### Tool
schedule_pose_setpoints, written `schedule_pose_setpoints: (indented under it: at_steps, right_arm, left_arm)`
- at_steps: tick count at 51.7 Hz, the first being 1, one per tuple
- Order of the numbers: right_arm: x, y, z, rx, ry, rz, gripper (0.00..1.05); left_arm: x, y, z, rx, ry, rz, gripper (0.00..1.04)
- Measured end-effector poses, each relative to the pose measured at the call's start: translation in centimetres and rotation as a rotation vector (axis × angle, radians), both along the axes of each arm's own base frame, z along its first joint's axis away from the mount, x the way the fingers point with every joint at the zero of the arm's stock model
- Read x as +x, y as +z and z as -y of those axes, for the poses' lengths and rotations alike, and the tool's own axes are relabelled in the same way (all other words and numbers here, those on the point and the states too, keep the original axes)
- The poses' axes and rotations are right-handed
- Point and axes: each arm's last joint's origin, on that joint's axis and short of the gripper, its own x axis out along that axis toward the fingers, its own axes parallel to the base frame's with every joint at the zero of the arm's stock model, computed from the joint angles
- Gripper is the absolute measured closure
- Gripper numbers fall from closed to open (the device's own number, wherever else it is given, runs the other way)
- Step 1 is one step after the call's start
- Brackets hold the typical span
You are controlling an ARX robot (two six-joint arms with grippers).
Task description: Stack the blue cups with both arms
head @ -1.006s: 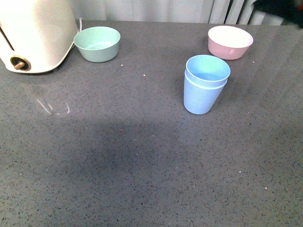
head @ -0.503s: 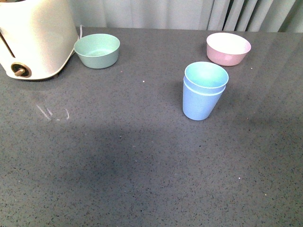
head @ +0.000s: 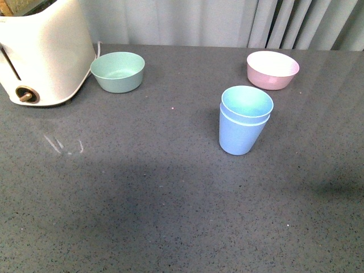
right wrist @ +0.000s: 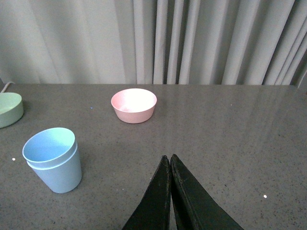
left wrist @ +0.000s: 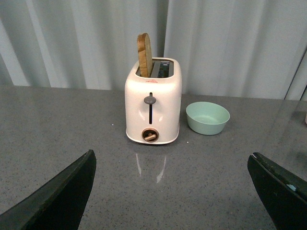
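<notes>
No brand name or readable writing shows anywhere; the cream toaster [left wrist: 153, 102] has a thin reddish mark near its slots, too small to make out. A slice of bread [left wrist: 144, 55] stands up out of one slot, above a grey lever and a copper-coloured knob on the toaster's face.

The blue cups [head: 244, 119] are nested one inside the other, upright, on the dark grey speckled counter [head: 142, 199]. The inner cup's rim sits a little above the outer cup's rim. Taking the toaster as the landmark, the mint-green bowl [head: 118, 70] sits just beside it, the stacked cups stand well apart from it across the counter and closer to the robot, and the pink bowl [head: 272, 69] lies farther still, just behind the cups, near the pale curtain [right wrist: 192, 38].

The right gripper [right wrist: 170, 165] has its two black fingers pressed flat together with nothing between them. It is apart from the cups, which stand off to one side of it, not touching; the pink bowl lies beyond its tips.

The left gripper [left wrist: 172, 191] is spread wide, its fingers [left wrist: 62, 191] at the two edges of the wrist view, holding nothing. It faces the toaster, and the cups do not show in that view.
</notes>
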Motion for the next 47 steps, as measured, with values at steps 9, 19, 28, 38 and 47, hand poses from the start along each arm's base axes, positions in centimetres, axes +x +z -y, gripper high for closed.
schedule_pose_setpoints:
  at_steps: [9,19,28,38,47]
  right_arm:
    - [-0.9,-0.7,0.0,0.0,0.0,0.003,1.03]
    - [-1.6,-0.5,0.0,0.001,0.0,0.032,1.03]
    - [-2.1,-0.4,0.0,0.0,0.0,0.032,1.03]
    - [-2.5,-0.5,0.0,0.0,0.0,0.032,1.03]
    - [-2.8,-0.5,0.0,0.001,0.0,0.031,1.03]
  left_arm:
    - [0.0,0.0,0.0,0.0,0.0,0.0,0.09]
    - [0.0,0.0,0.0,0.0,0.0,0.0,0.09]
    - [0.0,0.0,0.0,0.0,0.0,0.0,0.09]
    - [0.0,0.0,0.0,0.0,0.0,0.0,0.09]
    - [0.0,0.0,0.0,0.0,0.0,0.0,0.09]
